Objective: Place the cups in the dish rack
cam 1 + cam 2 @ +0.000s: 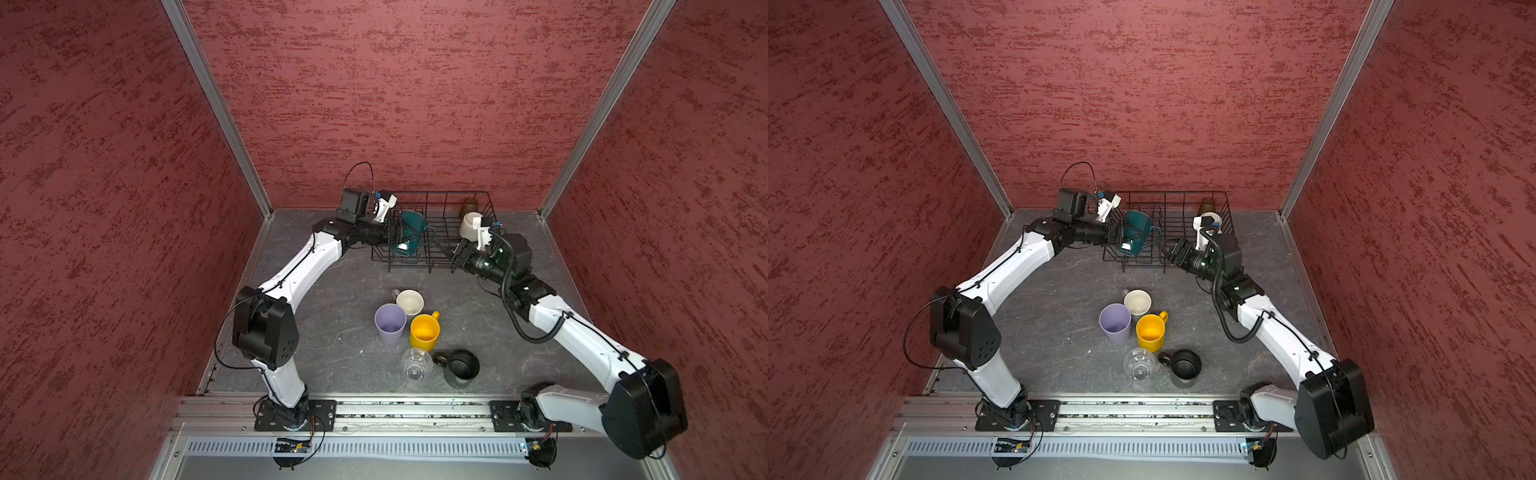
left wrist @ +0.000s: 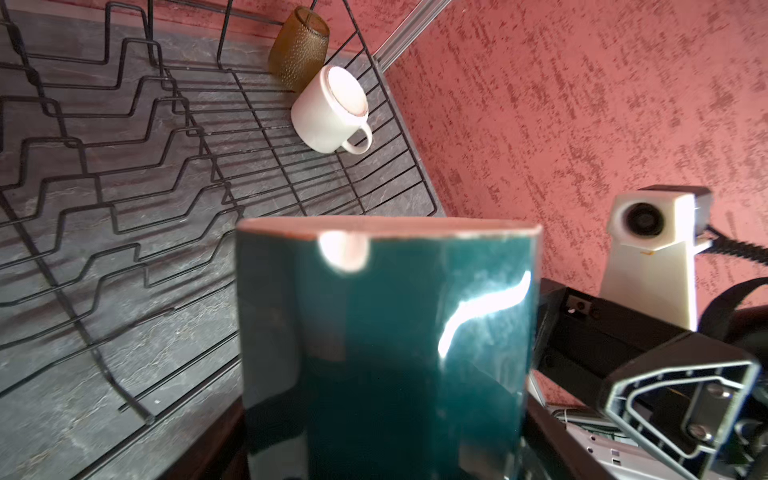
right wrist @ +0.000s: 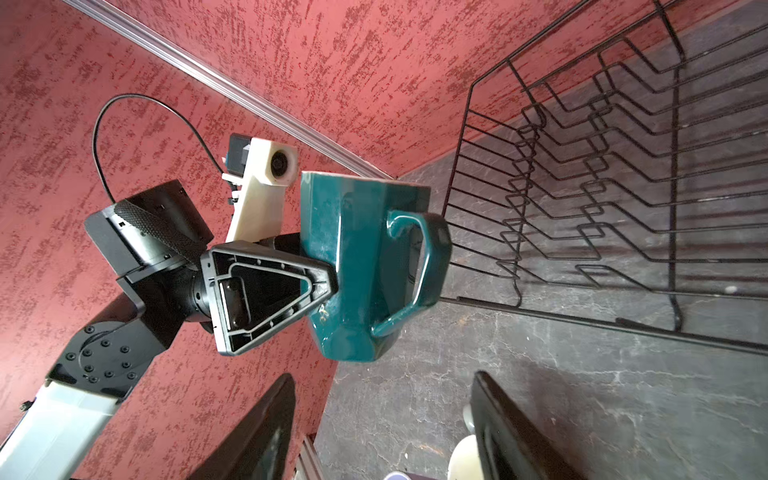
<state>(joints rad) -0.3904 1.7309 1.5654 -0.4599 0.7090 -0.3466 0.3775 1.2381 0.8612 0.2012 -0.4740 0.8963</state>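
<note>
Left gripper [image 1: 394, 235] clamped on teal mug [image 1: 412, 227], one finger on each side wall, handle [image 3: 415, 266] pointing away from them (toward the prongs). Mug tilted and off the floor at the left end of the dish rack [image 1: 440, 194]; inside or just outside, cannot tell. Right gripper [image 3: 382, 376]: jaws apart, nothing between, mug well beyond its fingers [image 3: 266, 428].

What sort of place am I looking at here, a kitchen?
Probably a robot test booth: red walls enclose a tabletop, two arms sit on a metal rail, beside a dish rack.
</note>
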